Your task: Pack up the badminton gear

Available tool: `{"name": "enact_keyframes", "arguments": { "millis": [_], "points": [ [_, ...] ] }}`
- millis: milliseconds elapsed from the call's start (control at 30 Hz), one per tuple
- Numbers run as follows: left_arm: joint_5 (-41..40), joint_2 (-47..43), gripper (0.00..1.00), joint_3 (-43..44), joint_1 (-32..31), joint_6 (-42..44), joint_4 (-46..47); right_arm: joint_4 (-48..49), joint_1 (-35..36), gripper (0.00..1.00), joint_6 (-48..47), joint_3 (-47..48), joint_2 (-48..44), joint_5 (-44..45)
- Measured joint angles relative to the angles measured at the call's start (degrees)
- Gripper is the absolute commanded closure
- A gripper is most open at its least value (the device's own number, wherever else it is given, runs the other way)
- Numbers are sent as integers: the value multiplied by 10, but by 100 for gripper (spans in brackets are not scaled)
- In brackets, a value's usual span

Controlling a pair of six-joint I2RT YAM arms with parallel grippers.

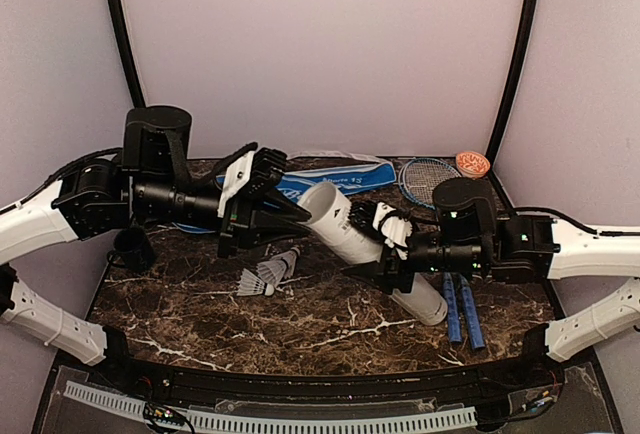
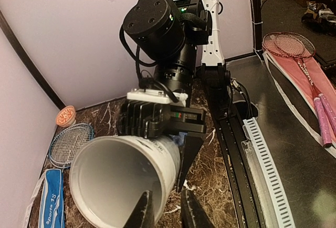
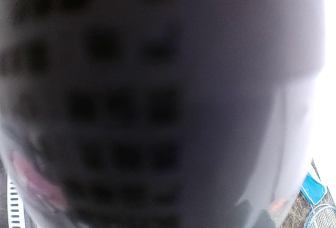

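Note:
The long white tube (image 1: 345,229) slants above the marble table, its open mouth (image 2: 115,180) toward my left arm. My right gripper (image 1: 378,250) is shut round the tube's middle, and one of its black fingers (image 2: 191,154) shows beside the tube. My left gripper (image 2: 166,191) is closing on the tube's rim, one finger inside and one outside. The right wrist view is filled by a blurred close surface. White shuttlecocks (image 1: 268,274) lie on the table below the left gripper (image 1: 298,212). Two blue racket handles (image 1: 460,309) lie under the right arm. The blue cover (image 1: 340,179) lies behind.
An orange-patterned bowl (image 1: 472,163) sits at the back right corner near the racket heads (image 1: 428,179). A small black cup (image 1: 133,251) stands at the left edge under the left arm. A slotted white rail (image 1: 270,419) runs along the near edge.

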Motion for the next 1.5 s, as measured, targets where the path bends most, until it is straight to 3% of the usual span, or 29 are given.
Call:
{"name": "enact_keyframes", "arguments": {
  "millis": [367,900,1267,1500],
  "points": [
    [17,3,100,0,0,-13,-9,-9,1,41,-13,0,0,-1],
    [41,-22,100,-43,5,-52,43,-2,8,44,-23,-6,-4,-2],
    [93,-97,100,-79,64,-118,124,-7,4,45,-23,-24,-5,25],
    [55,-129,100,-109,71,-155,174,-11,4,45,-17,-24,-16,32]
  ]
}}
